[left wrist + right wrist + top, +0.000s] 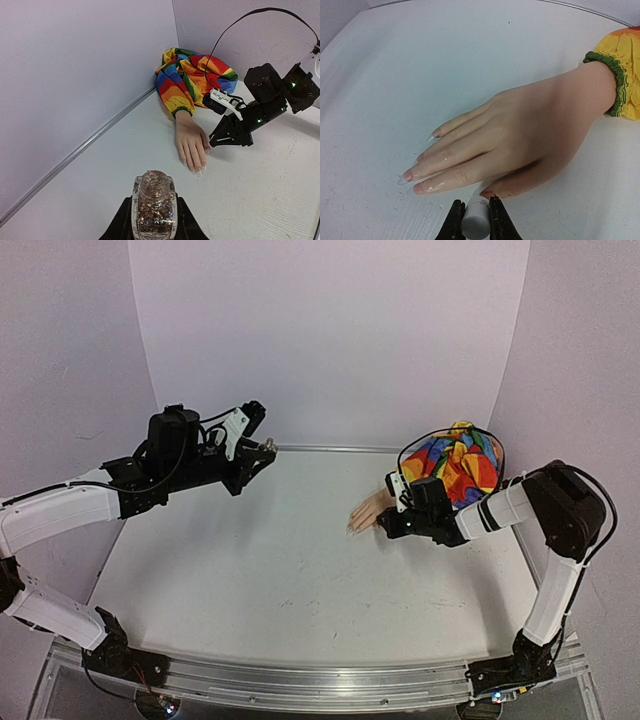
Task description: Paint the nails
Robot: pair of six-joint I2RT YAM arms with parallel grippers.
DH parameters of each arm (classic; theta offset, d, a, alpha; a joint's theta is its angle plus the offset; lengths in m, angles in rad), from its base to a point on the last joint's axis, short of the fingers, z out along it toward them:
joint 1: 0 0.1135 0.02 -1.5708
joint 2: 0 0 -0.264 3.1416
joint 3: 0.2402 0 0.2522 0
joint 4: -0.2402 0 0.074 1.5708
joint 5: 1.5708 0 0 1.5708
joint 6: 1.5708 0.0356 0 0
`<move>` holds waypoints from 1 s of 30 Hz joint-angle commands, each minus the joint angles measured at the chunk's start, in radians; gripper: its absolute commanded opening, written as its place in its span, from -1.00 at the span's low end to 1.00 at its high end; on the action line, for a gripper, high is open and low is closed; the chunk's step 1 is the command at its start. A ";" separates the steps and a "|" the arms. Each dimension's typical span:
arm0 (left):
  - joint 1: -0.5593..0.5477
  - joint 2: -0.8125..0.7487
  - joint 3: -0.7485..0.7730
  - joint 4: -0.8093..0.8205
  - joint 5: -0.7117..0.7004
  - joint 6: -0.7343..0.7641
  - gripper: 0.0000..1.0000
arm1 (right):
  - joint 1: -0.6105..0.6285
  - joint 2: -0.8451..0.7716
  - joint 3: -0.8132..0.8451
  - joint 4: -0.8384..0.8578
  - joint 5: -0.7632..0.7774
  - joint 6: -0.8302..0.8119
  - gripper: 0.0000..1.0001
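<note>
A peach mannequin hand [366,516] lies palm down on the white table, its wrist in a rainbow patchwork sleeve [455,462]. Its nails [409,175] are long, pale and pointed. My right gripper [476,205] is shut on a small white cap [476,222], low over the table and right against the thumb tip [489,192], which shows a reddish tint. My left gripper [154,202] is shut on a clear polish bottle [154,210] full of pinkish-brown glitter. It holds the bottle raised at the back left [262,447], well apart from the hand.
Pale walls close in the table [280,570] at the back and on both sides. The sleeve is bunched in the back right corner. A metal rail [320,685] runs along the near edge between the arm bases. Small flecks dot the table near the fingers.
</note>
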 commanded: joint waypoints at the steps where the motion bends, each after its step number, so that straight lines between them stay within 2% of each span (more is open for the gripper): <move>1: 0.006 -0.033 0.006 0.066 0.015 0.010 -1.00 | 0.006 0.010 0.039 0.028 -0.004 -0.004 -1.00; 30: 0.012 -0.031 0.005 0.065 0.018 0.013 -1.00 | 0.017 0.031 0.048 0.027 -0.022 0.001 -1.00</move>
